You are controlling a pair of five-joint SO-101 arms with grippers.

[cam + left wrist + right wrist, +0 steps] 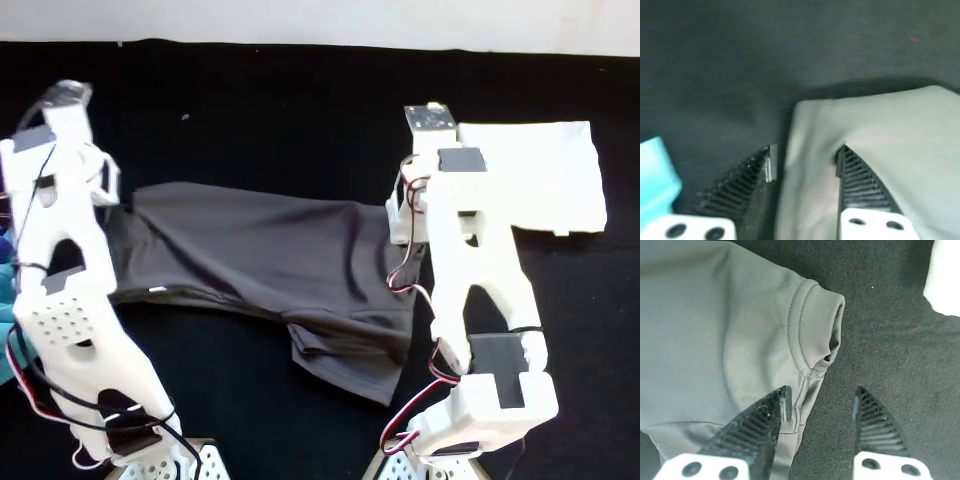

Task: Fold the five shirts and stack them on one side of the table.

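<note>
Your grey shirt [270, 250] lies lengthwise between both released tools: left tool [806, 150] straddles one end, right tool [822, 390] its sleeve [815, 325]

A spread shirt [270, 260] lies across the middle of the table [250, 90], reaching from the left arm to the right arm, with one corner running towards the near edge between the two bases. A folded shirt [540, 175] lies at the far right, just right of the right arm and apart from the spread one. The left gripper [805, 160] sits over the spread shirt's left end, the right gripper [822, 400] over its right end at a sleeve [815, 325].
</note>
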